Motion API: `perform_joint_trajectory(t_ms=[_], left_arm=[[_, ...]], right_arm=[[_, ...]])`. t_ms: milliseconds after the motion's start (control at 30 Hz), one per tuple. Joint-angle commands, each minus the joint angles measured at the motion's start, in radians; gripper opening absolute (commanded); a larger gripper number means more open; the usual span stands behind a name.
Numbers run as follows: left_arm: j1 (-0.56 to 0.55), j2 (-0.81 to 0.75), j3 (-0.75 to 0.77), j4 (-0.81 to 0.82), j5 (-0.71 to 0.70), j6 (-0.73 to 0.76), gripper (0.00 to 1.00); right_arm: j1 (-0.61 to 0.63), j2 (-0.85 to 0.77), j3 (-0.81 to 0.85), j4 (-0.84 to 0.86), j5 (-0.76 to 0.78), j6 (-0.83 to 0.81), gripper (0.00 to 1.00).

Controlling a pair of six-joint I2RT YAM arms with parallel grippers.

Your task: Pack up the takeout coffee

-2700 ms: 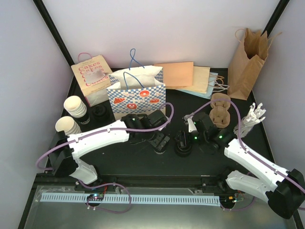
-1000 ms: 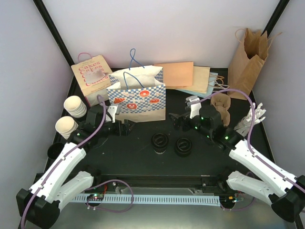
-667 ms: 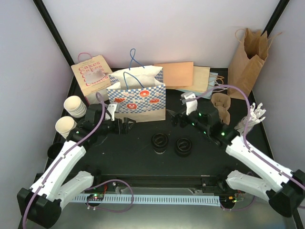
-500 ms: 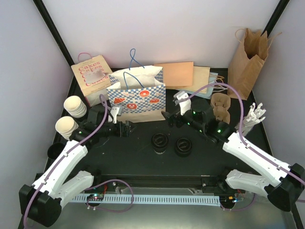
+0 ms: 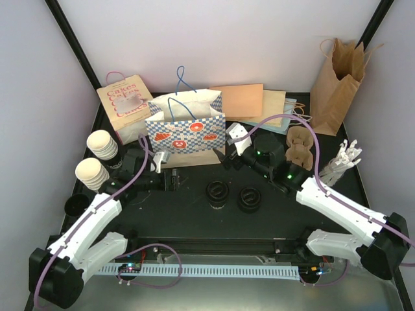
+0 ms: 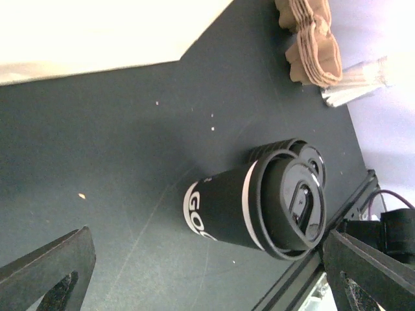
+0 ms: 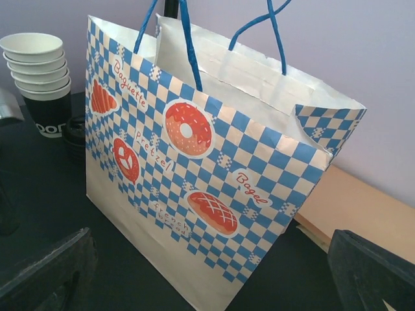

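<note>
Now both grippers stand spread wide, grasping nothing. Left gripper [image 5: 175, 182] hovers just off the left front corner of the bag [image 5: 185, 133]. Right gripper [image 5: 224, 158] sits near the bag's right front corner, its camera facing the checkered side. Two lidded cups [image 5: 218, 192] stand upright, side by side, on the table [image 5: 194, 220] in front of the bag, apart from both grippers. Cup stacks [image 5: 102, 144] stand left of the bag, and the carrier [image 5: 299, 146] lies to its right.
</note>
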Motion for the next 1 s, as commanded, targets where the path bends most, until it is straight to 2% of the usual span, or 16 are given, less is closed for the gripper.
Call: perform_joint_trajectory(t_ms=[0,167,333,567,767,967], left_arm=[[0.006,-0.022,-0.082,0.121,0.100,-0.075,0.99],[0.006,-0.024,-0.121,0.165,0.116,-0.099,0.99],[0.006,-0.029,-0.095,0.126,0.090,-0.068,0.99],[0.013,-0.031,-0.090,0.058,0.052,-0.066,0.99],[0.004,-0.039,-0.207,0.206,0.153,-0.169,0.98],[0.000,-0.069,-0.209,0.181,0.129,-0.174,0.98]], right_arm=[[0.005,-0.001,0.019,0.030,-0.023,-0.067,1.00],[0.006,0.023,-0.019,0.176,-0.144,-0.298,1.00],[0.010,0.162,0.068,0.180,-0.161,-0.497,1.00],[0.008,0.323,0.138,0.308,-0.086,-0.528,1.00],[-0.001,0.436,0.204,0.329,-0.072,-0.551,1.00],[-0.006,0.498,0.240,0.351,-0.063,-0.572,1.00]])
